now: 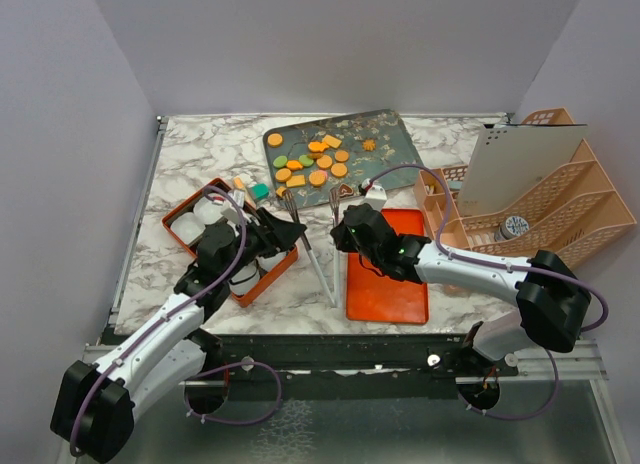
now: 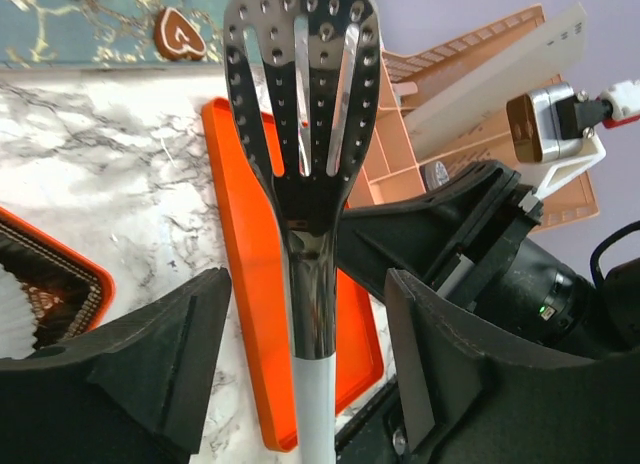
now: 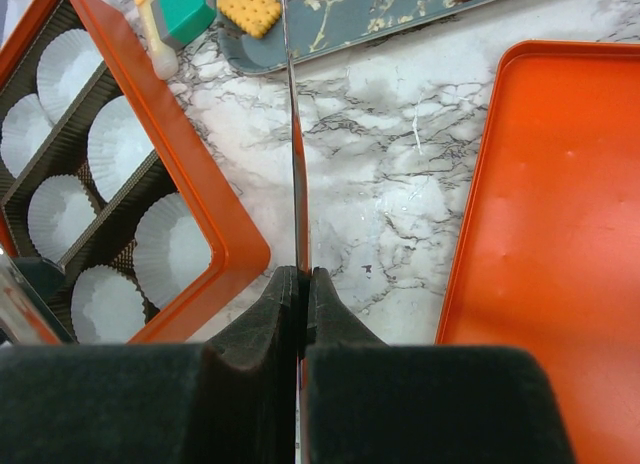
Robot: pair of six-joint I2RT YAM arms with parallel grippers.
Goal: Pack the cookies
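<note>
Cookies (image 1: pixel 315 159) in a loose heap on the grey-green tray (image 1: pixel 385 124), mostly orange rounds and squares with a few green ones; one brown heart cookie (image 2: pixel 180 34) apart from the heap, at the tray's near edge. None yet in the orange box (image 3: pixel 238 252) of white paper cups (image 3: pixel 120 144), just off the tray's near-left corner. Between tray and arm bases, metal tongs (image 1: pixel 325 254) splayed in a V held up above the marble worktop (image 3: pixel 400 154), perforated heads toward the tray, joined end toward the bases; long axis thus running near-to-far, straight at the heap. At the right end effector (image 3: pixel 303 284), a closed pinch on one thin blade of the tongs, seen edge-on in the wrist view. At the left end effector (image 2: pixel 310 294), fingers parted either side of the other blade's shank, a gap on each side, no contact to be made out. Beyond both end effectors, then, the cookies, past the tong heads on the same line. Neither arm clearly nearer the heap; right one closer to the heart cookie and to the flat orange lid (image 3: pixel 560 234) off the tray's near-right corner. Likely next: closing the left fingers on the shank, then advancing heads-first toward the tray. Possible trouble: a blade twisting if gripped off-centre.
</note>
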